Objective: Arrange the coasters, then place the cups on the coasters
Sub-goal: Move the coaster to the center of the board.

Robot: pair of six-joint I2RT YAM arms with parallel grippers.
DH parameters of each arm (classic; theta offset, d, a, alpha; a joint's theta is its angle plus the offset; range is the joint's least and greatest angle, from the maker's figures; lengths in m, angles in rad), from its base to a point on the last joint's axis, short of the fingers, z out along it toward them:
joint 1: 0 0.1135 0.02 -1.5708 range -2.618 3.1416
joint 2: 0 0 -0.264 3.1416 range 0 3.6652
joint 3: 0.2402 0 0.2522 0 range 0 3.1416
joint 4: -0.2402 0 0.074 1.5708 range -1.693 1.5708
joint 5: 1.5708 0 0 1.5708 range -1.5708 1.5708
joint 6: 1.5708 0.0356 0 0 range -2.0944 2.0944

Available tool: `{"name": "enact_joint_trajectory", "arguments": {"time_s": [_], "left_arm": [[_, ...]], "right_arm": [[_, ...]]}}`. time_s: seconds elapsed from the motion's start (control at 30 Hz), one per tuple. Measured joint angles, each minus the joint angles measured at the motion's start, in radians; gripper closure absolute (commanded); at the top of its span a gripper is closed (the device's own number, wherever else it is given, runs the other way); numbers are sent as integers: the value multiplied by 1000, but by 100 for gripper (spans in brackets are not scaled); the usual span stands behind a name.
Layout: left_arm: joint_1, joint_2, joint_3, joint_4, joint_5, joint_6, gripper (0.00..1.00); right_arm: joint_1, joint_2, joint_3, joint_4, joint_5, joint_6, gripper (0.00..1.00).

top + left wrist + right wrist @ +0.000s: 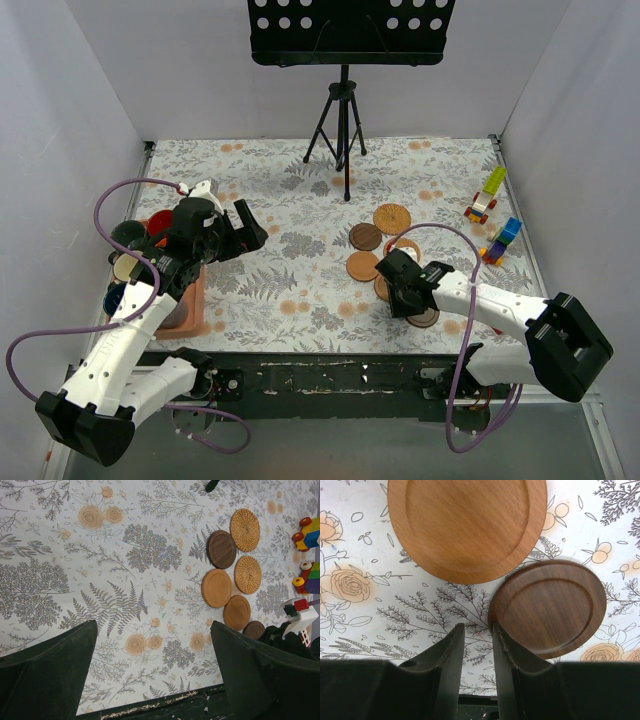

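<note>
Six coasters lie clustered right of centre: two rattan (392, 218) (248, 574), a dark brown one (365, 236), two orange-brown wood (363, 266) (465, 525) and a second dark brown one (550, 607). My right gripper (478, 627) hangs low over the cloth with a narrow gap and nothing between its fingers. Its right finger (512, 650) touches the left rim of that dark brown coaster (426, 318). Cups, among them red (160, 222) and cream (127, 267), stand at the left, partly hidden by my arm. My left gripper (255, 228) is held wide open and empty above the cloth (154, 625).
A salmon-pink tray (190, 305) sits at the left edge under my left arm. A music stand's tripod (342, 130) stands at the back centre. Colourful toy blocks (485, 205) (503, 240) lie at the right. White walls close in both sides.
</note>
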Motion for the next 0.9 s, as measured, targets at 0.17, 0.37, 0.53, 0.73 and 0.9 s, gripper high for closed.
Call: {"name": "enact_joint_trajectory", "arguments": {"time_s": [0.17, 0.37, 0.53, 0.73, 0.9], "left_arm": [[0, 0, 0, 0, 0, 0, 2], [0, 0, 0, 0, 0, 0, 2], [0, 0, 0, 0, 0, 0, 2], [0, 0, 0, 0, 0, 0, 2], [0, 0, 0, -6, 0, 0, 2]], "right_arm": [[20, 0, 2, 0, -4, -2, 64], [28, 0, 37, -45, 0, -2, 62], [28, -8, 83, -83, 50, 5, 61], [28, -10, 70, -84, 70, 5, 61], [28, 11, 41, -68, 71, 7, 61]]}}
